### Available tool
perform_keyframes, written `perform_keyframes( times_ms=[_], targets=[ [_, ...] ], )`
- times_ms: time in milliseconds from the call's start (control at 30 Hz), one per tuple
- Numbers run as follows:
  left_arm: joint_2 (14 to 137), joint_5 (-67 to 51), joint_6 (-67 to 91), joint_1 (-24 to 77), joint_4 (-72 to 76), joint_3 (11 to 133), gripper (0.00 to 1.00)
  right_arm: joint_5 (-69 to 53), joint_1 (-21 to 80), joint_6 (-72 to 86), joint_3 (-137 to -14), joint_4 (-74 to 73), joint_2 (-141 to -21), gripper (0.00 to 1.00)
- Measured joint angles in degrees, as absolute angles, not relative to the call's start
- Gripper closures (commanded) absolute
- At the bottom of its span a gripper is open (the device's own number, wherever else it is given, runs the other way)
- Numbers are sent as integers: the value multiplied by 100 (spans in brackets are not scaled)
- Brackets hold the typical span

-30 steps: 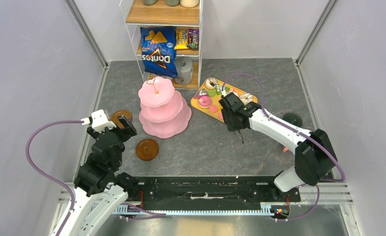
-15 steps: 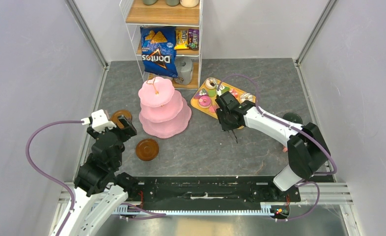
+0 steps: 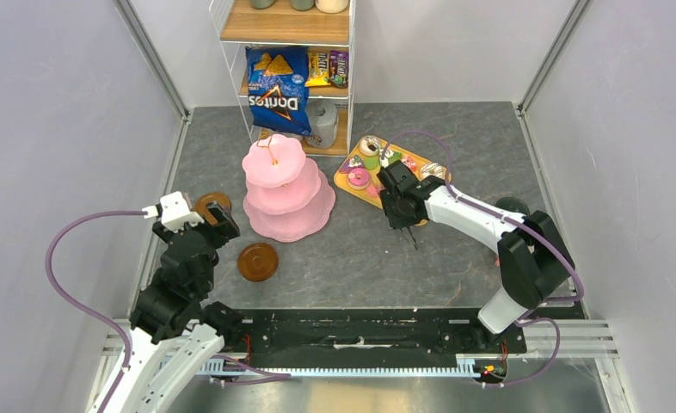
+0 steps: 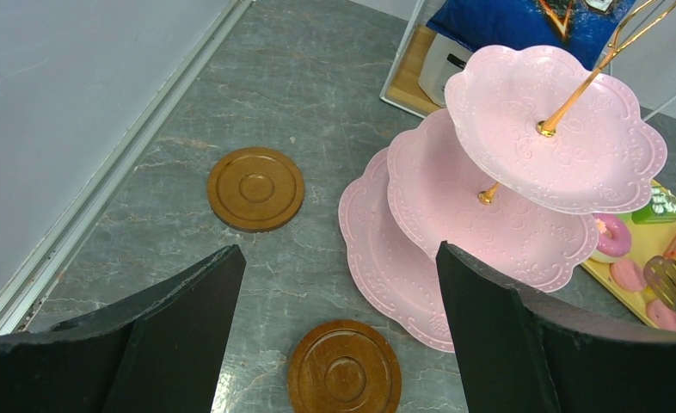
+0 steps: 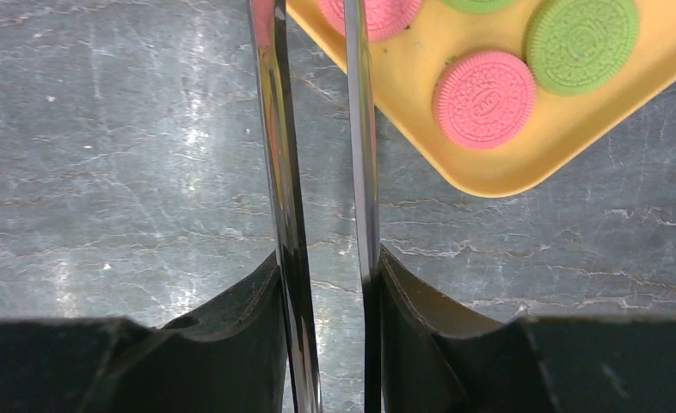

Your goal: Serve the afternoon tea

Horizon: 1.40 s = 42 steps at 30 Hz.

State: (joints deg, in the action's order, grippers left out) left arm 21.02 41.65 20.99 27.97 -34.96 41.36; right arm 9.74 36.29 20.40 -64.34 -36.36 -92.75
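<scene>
At the tray's near corner, my right claw [image 3: 401,206] has shifted slightly and come down a little over the last second. It is pinching the metal tongs [image 5: 276,129], whose blades now reach over the yellow tray [image 5: 524,163] beside a pink macaron [image 5: 482,99]. I read that as lining up a pick. The pink stand [image 3: 281,185] shows only bare tiers. My left claw [image 4: 336,258] hasn't moved and is spread wide above two brown saucers [image 4: 255,188]. The tong tips run off the wrist view, so I can't tell whether they grip anything. The dark-green mug [image 3: 513,204] barely peeks from behind the right arm.
</scene>
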Motion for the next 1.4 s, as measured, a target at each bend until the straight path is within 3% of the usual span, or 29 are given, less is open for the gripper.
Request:
perform_keyframes(
  times_ms=[1000,1400],
  targets=[
    [2128,4163,2099,2797,-3496,4134,10,1542,3347,2064,-6045,-4191,-8173,51],
    [2128,4165,2099,2797,-3496,4134,10,1527,3347,2335,-6005,-4123,-8429,49]
  ],
)
